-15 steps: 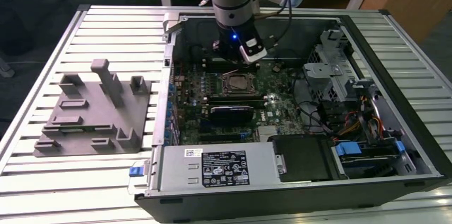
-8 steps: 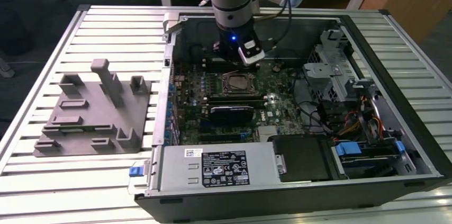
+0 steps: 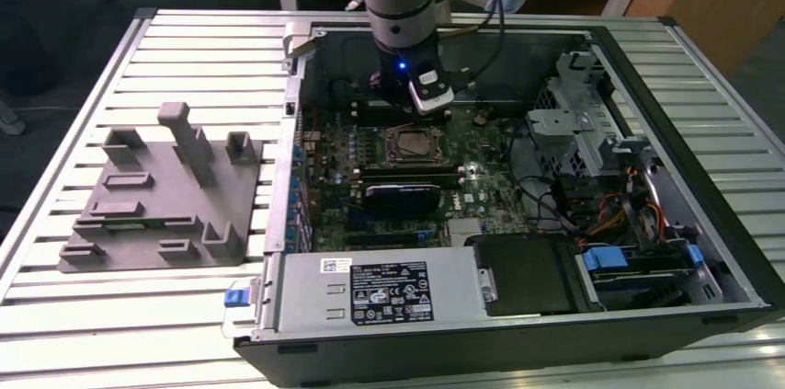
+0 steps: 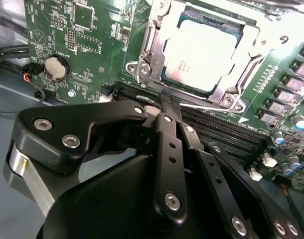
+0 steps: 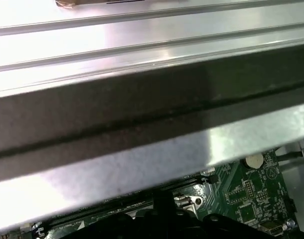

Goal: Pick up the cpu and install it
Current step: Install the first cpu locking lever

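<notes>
An open desktop computer case (image 3: 723,251) lies on a slatted metal table (image 3: 123,334), with a grey fixture (image 3: 160,196) beside it on the exterior view's left. The robot arm reaches down into the case, its gripper (image 3: 429,99) low over the green motherboard (image 3: 491,154).

In the second wrist view the cpu (image 4: 204,52), a square chip with a pale silver top, sits inside the metal socket frame (image 4: 142,50), apart from the gripper (image 4: 166,102). The black jaws look drawn together with nothing between them, their tips just above the dark memory slots (image 4: 227,129) next to the socket. A thin wire lever (image 4: 202,107) runs along the frame's near edge. A coin cell battery (image 4: 56,66) sits further off on the board.

The risks seem to be these: the gripper hangs very near the board, so a small drift could scrape the slots or snag the lever. If the chip sits slightly askew, any pressure could bend the socket's contacts.
</notes>
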Robot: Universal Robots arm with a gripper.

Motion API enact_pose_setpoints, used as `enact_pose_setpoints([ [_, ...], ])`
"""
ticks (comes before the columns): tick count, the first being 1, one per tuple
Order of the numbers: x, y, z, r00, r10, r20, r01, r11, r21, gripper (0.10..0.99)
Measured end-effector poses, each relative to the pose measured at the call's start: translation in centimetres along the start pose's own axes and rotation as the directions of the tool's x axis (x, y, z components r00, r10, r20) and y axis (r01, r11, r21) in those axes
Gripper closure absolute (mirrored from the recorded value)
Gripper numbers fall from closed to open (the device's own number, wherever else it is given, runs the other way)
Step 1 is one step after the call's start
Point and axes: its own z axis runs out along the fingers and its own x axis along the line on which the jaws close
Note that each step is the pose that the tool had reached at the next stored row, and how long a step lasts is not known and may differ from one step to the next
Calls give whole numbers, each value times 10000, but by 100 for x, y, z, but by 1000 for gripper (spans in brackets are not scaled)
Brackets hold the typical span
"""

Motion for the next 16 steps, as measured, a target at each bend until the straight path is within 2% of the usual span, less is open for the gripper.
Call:
enact_pose_setpoints([
  [16,68,39,33,9990,450,84,-451,9990,80,980],
])
